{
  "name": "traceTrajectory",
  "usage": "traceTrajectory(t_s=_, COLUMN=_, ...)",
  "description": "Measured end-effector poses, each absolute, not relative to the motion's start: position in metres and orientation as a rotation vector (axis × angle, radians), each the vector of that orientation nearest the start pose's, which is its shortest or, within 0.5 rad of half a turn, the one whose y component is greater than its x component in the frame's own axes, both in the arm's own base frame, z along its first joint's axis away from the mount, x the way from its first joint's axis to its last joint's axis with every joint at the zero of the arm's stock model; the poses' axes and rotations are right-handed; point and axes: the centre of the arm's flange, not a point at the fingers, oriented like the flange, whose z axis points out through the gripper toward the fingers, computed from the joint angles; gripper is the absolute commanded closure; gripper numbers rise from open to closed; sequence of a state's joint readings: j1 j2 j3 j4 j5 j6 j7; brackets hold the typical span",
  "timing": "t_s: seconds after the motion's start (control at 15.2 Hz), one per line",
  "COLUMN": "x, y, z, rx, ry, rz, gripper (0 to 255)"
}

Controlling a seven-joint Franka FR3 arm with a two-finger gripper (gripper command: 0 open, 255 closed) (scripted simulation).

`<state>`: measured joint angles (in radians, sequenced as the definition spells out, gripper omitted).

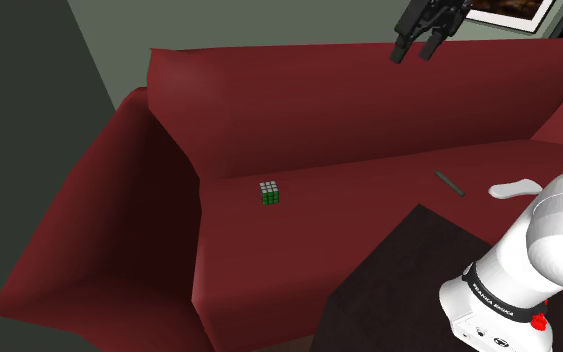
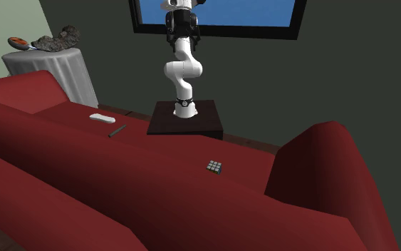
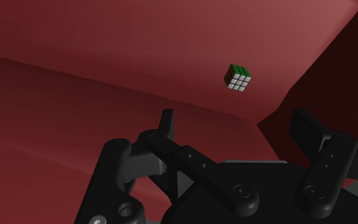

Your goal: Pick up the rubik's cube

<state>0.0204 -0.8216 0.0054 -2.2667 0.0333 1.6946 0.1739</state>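
Observation:
A rubik's cube (image 1: 269, 193) with white and green faces lies on the seat of a dark red sofa (image 1: 349, 210), near the armrest at the shoulder view's left. It also lies in plain sight on the seat as the cube (image 2: 214, 167) in the second exterior view. My gripper (image 1: 413, 52) hangs high above the backrest, far from the cube, open and empty. In the wrist view the cube (image 3: 237, 77) lies well beyond the gripper (image 3: 234, 127), whose black fingers (image 3: 166, 122) stand wide apart.
A flat white object (image 1: 514, 188) and a thin dark stick (image 1: 449, 183) lie on the seat near my dark stand (image 1: 399, 280). The sofa's armrest (image 1: 129, 190) rises beside the cube. A cloth-covered round table (image 2: 49, 68) stands behind the sofa.

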Motion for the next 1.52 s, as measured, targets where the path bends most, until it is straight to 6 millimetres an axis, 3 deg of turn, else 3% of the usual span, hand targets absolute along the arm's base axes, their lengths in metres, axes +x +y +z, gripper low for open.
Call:
traceTrajectory(t_s=0.2, x=0.317, y=0.017, z=0.644, rx=-3.059, ry=0.23, rz=-0.366, gripper=0)
traceTrajectory(t_s=0.4, x=0.345, y=0.027, z=0.62, rx=-3.064, ry=0.234, rz=-0.342, gripper=0)
traceTrajectory(t_s=1.52, x=0.485, y=0.072, z=0.441, rx=-3.093, ry=0.257, rz=-0.193, gripper=0)
